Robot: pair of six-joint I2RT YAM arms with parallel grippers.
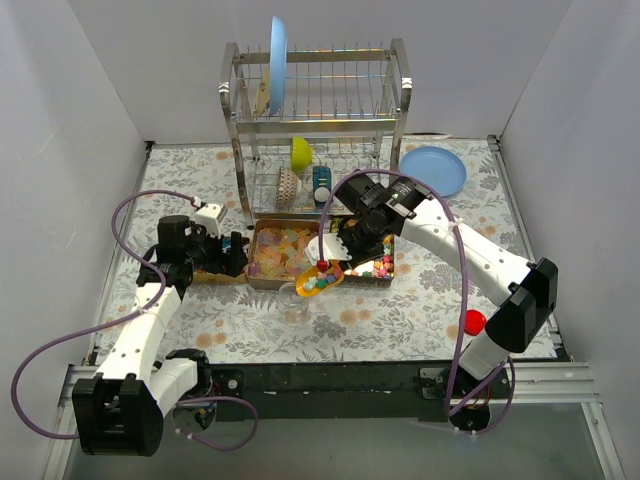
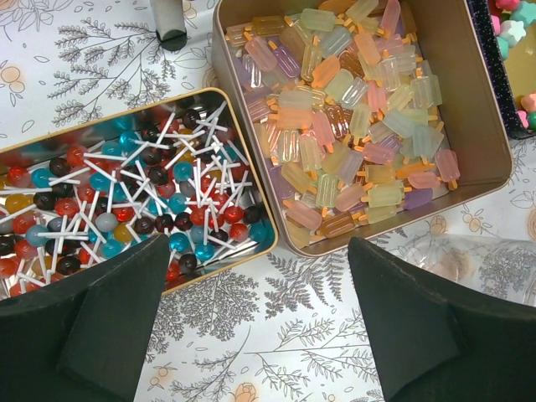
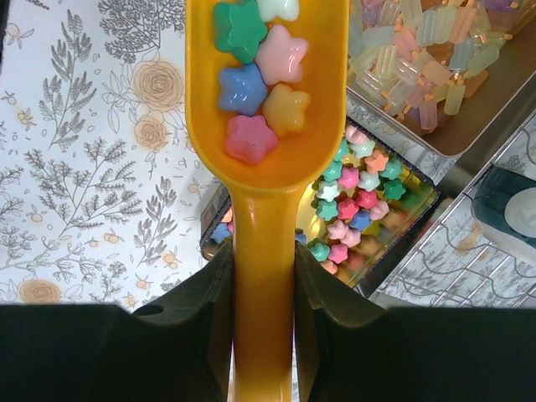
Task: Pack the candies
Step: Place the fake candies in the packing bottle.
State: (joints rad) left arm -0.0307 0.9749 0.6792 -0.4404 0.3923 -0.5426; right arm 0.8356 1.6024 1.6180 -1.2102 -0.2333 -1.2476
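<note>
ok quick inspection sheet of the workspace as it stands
surface: floral tablecloth, three open tins side by side
job's things: star candies in the orange scoop; popsicle candies and lollipops in tins
clutter: dish rack with a blue plate, second blue plate on the cloth, clear container, red ball
claws: left claw open, empty, above the lollipops; right claw shut on the scoop handle
cables: purple cables loop off both arms
surroundings: white walls
</note>
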